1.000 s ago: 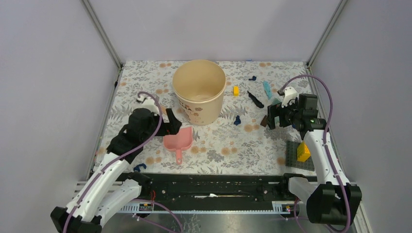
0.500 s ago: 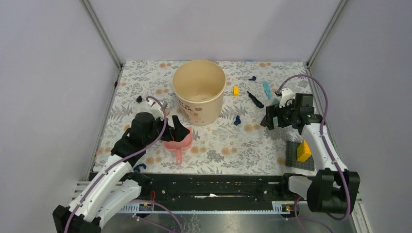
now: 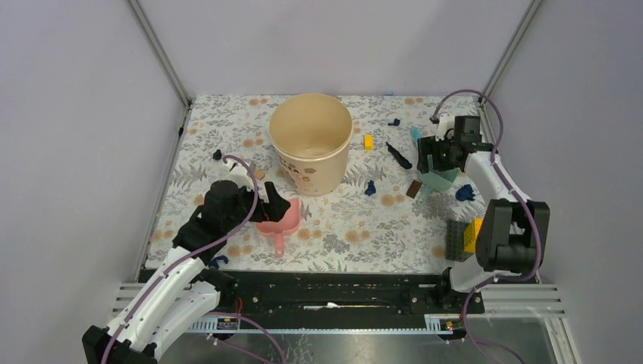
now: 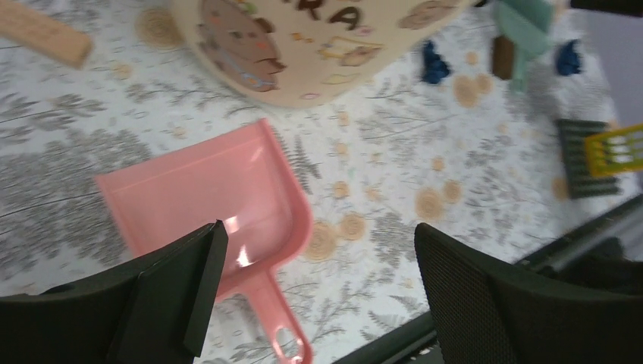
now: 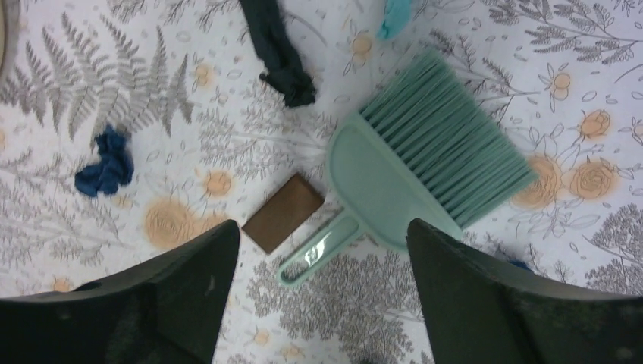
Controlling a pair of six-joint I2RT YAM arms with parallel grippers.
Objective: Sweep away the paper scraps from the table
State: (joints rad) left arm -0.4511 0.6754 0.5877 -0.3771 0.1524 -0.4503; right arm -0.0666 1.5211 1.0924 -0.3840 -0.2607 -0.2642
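Brush (image 5: 387, 189) below right jaws, apparently loose

Top view: high, from the near edge, whole counter (image 3: 364, 227). Wrist views: close, downward, over dustpan (image 4: 205, 189) and brush (image 5: 409, 174), both visible overhead.

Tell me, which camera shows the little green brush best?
The right wrist view: the green brush fills the centre, bristles and handle sharp. The top view shows it small, partly hidden by the right arm. The left wrist view catches only a blurred piece at its upper edge.
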